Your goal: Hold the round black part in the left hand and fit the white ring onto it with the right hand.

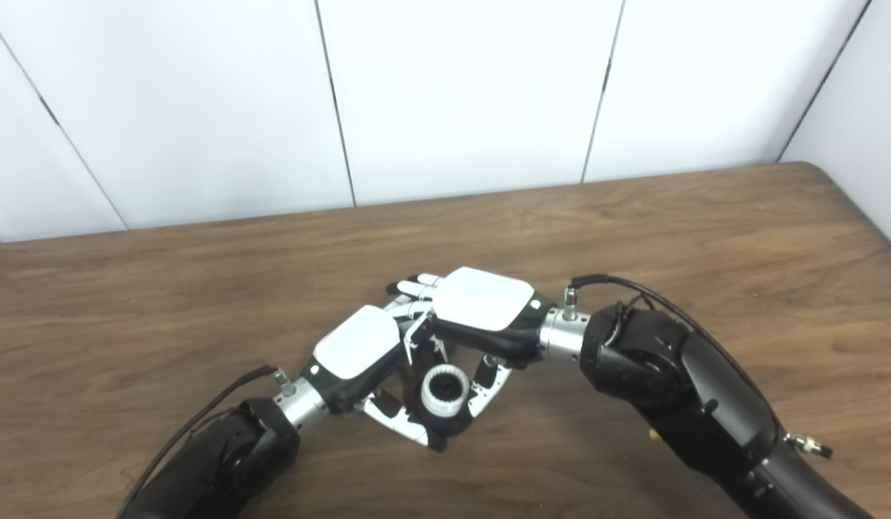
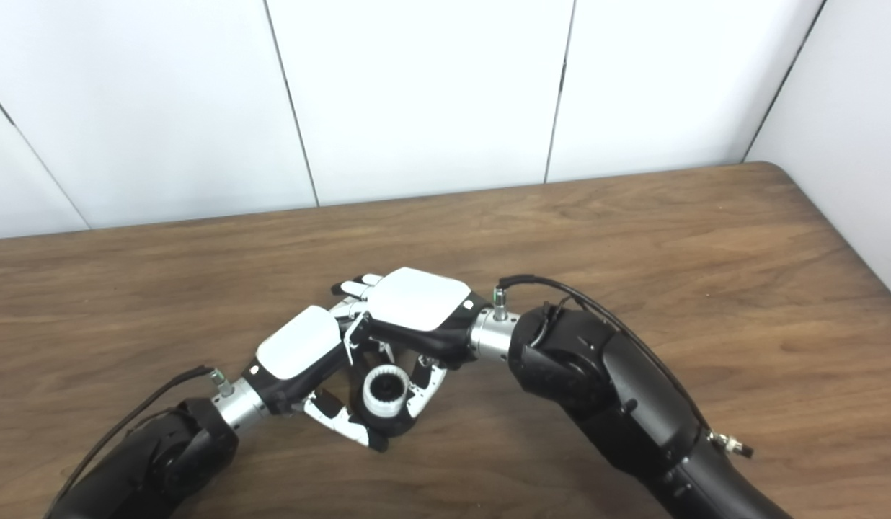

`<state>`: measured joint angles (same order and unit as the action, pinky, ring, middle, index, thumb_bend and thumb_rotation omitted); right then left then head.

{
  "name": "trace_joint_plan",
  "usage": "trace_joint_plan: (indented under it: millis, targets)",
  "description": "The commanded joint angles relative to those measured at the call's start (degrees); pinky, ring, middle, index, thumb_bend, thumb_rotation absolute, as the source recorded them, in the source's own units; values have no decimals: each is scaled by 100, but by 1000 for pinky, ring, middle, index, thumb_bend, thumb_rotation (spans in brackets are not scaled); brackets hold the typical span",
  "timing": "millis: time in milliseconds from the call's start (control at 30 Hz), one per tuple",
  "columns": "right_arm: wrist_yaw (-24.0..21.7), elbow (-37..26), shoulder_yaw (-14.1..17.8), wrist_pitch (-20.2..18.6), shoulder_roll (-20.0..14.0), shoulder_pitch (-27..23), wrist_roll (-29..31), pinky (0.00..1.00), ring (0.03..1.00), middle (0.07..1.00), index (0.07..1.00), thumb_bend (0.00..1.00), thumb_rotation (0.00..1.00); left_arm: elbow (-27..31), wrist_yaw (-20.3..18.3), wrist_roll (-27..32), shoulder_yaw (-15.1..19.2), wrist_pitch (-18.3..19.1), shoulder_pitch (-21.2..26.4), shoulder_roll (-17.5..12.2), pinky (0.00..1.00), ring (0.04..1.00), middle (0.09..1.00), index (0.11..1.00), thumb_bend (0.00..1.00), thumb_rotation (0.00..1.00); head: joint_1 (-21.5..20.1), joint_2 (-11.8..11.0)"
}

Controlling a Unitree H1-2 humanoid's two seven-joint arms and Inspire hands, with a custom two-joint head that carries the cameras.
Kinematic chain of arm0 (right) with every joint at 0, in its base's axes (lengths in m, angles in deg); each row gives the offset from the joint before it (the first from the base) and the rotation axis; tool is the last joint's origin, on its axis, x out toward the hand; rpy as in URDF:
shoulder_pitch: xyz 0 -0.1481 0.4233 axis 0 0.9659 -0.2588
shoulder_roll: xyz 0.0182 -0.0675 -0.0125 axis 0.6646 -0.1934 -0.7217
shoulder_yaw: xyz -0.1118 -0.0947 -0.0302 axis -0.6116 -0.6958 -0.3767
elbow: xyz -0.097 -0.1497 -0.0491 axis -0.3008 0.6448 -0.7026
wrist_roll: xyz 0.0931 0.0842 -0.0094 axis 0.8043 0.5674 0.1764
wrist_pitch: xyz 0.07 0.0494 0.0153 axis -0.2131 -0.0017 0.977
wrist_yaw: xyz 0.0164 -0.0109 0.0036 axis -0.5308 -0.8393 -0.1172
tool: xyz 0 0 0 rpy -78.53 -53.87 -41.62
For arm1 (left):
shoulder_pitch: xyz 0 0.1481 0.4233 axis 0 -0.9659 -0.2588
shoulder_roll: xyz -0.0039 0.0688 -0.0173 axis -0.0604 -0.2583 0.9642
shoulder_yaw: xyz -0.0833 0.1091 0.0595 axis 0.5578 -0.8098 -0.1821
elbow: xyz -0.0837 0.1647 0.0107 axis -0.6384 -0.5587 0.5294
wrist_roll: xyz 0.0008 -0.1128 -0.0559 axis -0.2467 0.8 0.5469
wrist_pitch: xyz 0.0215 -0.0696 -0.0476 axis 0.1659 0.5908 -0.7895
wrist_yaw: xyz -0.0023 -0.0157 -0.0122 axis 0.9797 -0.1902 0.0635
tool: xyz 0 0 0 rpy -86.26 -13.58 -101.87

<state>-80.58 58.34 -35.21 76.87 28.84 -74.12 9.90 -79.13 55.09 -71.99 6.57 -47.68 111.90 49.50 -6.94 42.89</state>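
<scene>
Centrally in the left eye view, both hands meet low over the table (image 1: 200,288), well back from its far edge and from the rounded right corner. The left hand (image 1: 359,346) comes in from the lower left, white back plate up, its thumb (image 1: 399,422) reaching under and alongside the black part (image 1: 445,422). The ring (image 1: 444,389) sits on top of that part, its toothed bore facing the camera. The right hand (image 1: 485,303) lies above and right, overlapping the left hand's fingers; its thumb (image 1: 489,386) touches the ring's right side. Its fingers curl down behind the ring, so how firmly they clamp it I cannot tell. Bare wood lies open on every side, widest to the left and along the far edge by the wall (image 1: 453,94).

Next, the right eye view shows the same cluster shifted left. The ring (image 2: 386,389) sits between the left thumb (image 2: 337,422) and the right thumb (image 2: 425,386), with the black part (image 2: 388,425) just below it. The left hand (image 2: 301,346) is closed around the part; the right hand (image 2: 417,299) pinches at the ring. The right forearm (image 2: 611,389) crosses the near right area, leaving free table beyond it towards the corner
</scene>
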Motion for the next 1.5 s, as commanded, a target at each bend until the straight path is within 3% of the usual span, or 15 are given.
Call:
trace_joint_plan:
  millis: [0, 633, 667, 700, 800, 1267, 1467]
  targets:
    - [-94, -209, 21, 25, -82, -240, 152, 1000, 1000, 887, 481, 525, 132, 90, -337, -303, -184, -17, -49, 65, 1000, 907, 765, 484, 524, 55, -18, 15]
    - [-806, -524, -26, -293, -248, -328, 444, 1000, 1000, 912, 489, 525, 148, 106, -381, -300, -200, -15, -81, 106, 1000, 922, 769, 484, 524, 56, 5, 5]
    - [-824, -546, -24, -286, -260, -330, 479, 1000, 1000, 923, 546, 807, 194, 101, -391, -293, -185, -16, -81, 102, 1000, 920, 777, 484, 524, 56, 9, 4]
    - [-846, -575, -23, -280, -271, -334, 503, 1000, 1000, 933, 578, 902, 211, 103, -417, -271, -167, -17, -79, 94, 1000, 917, 780, 484, 524, 56, 12, 4]
    - [-896, -665, 7, -306, -295, -326, 569, 1000, 1000, 969, 657, 993, 221, 95, -428, -180, -146, -16, -68, 63, 1000, 906, 774, 484, 524, 54, 8, 12]
    - [-970, -1053, 174, -688, -299, -198, 706, 1000, 1000, 1000, 695, 1000, 169, 100, -503, -178, -31, -16, -96, 14, 1000, 884, 756, 484, 524, 54, -2, 3]
    - [-786, -1196, 473, -884, -302, -80, 773, 1000, 1000, 1000, 771, 1000, 192, 29, -410, -15, -33, -27, -102, -51, 1000, 886, 733, 484, 524, 52, -11, -37]
